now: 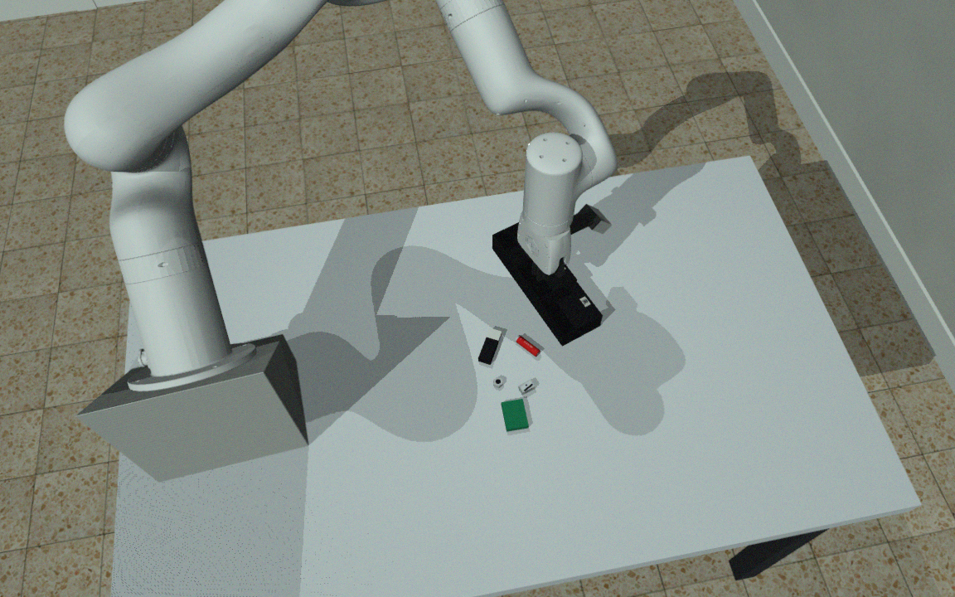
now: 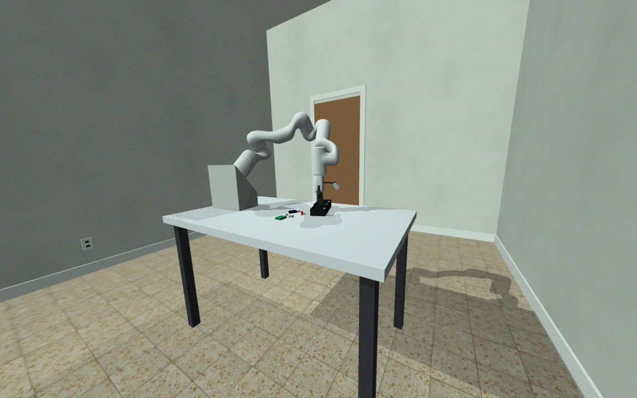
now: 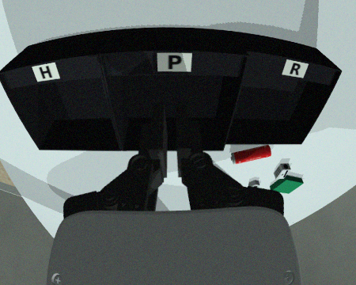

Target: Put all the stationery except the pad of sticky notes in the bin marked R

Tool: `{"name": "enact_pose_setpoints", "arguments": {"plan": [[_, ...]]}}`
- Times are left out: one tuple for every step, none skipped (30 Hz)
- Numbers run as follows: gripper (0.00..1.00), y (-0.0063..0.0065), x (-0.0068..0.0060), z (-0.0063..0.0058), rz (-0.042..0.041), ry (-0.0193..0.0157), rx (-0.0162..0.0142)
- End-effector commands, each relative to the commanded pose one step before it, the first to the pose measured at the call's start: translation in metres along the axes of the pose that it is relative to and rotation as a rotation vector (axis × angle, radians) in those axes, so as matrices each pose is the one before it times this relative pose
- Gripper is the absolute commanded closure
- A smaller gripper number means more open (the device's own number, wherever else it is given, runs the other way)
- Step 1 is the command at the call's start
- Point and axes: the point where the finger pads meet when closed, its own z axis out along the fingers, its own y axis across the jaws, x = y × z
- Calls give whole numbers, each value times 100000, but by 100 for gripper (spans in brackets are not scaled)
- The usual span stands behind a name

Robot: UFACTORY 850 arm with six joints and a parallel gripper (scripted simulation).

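A black bin (image 1: 574,323) (image 2: 322,209) (image 3: 73,127) has three compartments marked H (image 3: 47,72), P (image 3: 174,62) and R (image 3: 294,68) (image 1: 583,301). My gripper (image 1: 556,276) (image 2: 318,197) (image 3: 171,119) hangs over the middle compartment, fingers nearly together with nothing seen between them. On the table beside the R end lie a red piece (image 1: 528,345) (image 3: 250,154), a black piece with a white end (image 1: 491,347), a small grey ring (image 1: 498,381), a small grey-white piece (image 1: 527,385) (image 3: 282,167) and a green sticky-note pad (image 1: 515,414) (image 3: 287,184) (image 2: 280,217).
The arm's grey base block (image 1: 199,415) (image 2: 226,188) stands at the table's left edge. The white table (image 1: 725,415) (image 2: 340,242) ends close behind the bin. A small grey camera housing (image 1: 593,218) sticks out beside the wrist.
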Motion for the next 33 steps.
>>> {"name": "enact_pose_setpoints", "arguments": {"plan": [[93,19,141,428,-104,251,-88],[93,0,0,267,0,0,0],[93,0,0,267,0,0,0],[93,0,0,267,0,0,0],[93,0,0,267,0,0,0],[93,0,0,267,0,0,0],[93,0,0,267,0,0,0],[93,0,0,267,0,0,0],[93,0,0,267,0,0,0],[93,0,0,267,0,0,0],[93,0,0,73,0,0,0],[93,-1,-1,-5,1,-2,-1],[93,1,1,3,0,2,1],[93,0,0,2,0,1,0],[93,0,0,0,0,0,0],[93,0,0,0,0,0,0],[93,0,0,1,0,0,0],[93,0,0,0,0,0,0],[93,0,0,0,0,0,0],[93,0,0,0,0,0,0],[93,0,0,0,0,0,0],[93,0,0,0,0,0,0],[93,0,0,0,0,0,0],[93,0,0,0,0,0,0],[93,1,4,-7,-4,8,-3],[93,0,-1,1,1,-2,1],[93,0,0,-1,0,0,0],[93,0,1,-2,-1,2,-1],[93,-1,-5,8,4,-9,4],[93,0,0,0,0,0,0],[93,0,5,-7,-4,9,-3],[93,0,0,0,0,0,0],[93,0,0,0,0,0,0]]}}
